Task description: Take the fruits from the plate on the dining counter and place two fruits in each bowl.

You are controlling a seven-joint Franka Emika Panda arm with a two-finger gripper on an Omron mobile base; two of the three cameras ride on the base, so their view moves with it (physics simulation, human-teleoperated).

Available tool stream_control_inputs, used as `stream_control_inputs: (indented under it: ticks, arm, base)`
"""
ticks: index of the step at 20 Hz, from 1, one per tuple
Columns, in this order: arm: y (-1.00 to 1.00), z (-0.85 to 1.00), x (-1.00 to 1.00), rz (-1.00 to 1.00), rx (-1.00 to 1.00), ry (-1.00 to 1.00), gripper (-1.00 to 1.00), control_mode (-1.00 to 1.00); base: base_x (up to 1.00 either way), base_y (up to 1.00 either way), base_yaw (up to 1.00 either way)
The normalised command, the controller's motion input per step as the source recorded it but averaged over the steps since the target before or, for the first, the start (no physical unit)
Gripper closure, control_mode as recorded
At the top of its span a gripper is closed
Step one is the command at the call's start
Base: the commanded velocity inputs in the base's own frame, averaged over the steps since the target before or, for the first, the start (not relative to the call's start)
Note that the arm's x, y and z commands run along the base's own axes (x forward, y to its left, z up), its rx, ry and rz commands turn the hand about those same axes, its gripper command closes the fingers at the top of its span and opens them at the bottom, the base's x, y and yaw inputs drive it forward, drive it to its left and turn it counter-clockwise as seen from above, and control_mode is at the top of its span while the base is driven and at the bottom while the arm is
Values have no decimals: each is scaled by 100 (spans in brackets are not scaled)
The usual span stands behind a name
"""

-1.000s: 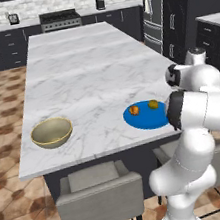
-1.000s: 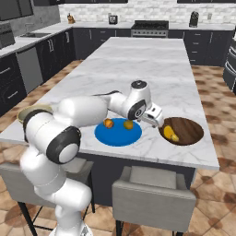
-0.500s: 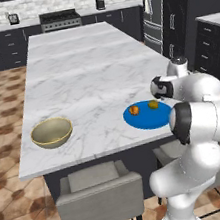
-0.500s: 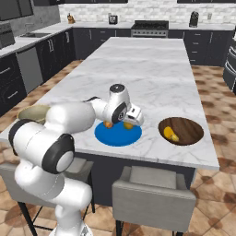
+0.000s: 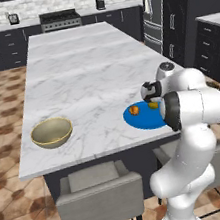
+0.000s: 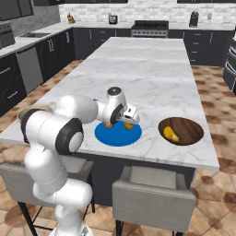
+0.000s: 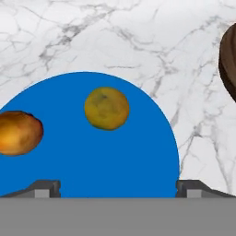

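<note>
Gripper (image 7: 118, 186) jaws are standing wide apart and holding nothing in the hand view, with 2 dark fingertips (image 7: 44, 188) rising at the bottom, 1 over the blue plate (image 7: 138, 161) and 1 just past its rim over the marble. Lying on that plate are 2 fruits: a yellow-green round fruit (image 7: 107, 108) near the middle and a reddish-orange fruit (image 7: 19, 132) at the left edge, apart from each other. A slice of the dark brown bowl (image 7: 229, 60) is showing at the right.

From the left base view, the gripper (image 5: 151, 91) is hovering just above the far side of the plate (image 5: 144, 119), which is sitting near the front edge of the dining counter (image 5: 85, 70). The tan bowl (image 5: 52, 132) is sitting well apart to the left.

From the right base view, the gripper (image 6: 129, 117) is hanging over the plate (image 6: 118, 134), and the brown bowl (image 6: 180, 131) beside it is holding yellow fruit (image 6: 171, 134).
</note>
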Motion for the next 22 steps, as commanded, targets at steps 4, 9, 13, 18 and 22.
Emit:
stream_control_inputs:
  ticks: [4,9,13,18,22]
  arm:
    - [0,-19,41,1,0,0,-100,-100]
    - [0,-31,39,0,0,0,-100,-100]
    - [0,-35,56,0,0,0,-100,-100]
    - [-11,-25,19,0,1,0,-100,-100]
    - [-5,-21,5,0,0,0,-100,-100]
  base:
    - [0,0,0]
    - [0,0,0]
    - [0,0,0]
    - [0,0,0]
    - [0,0,0]
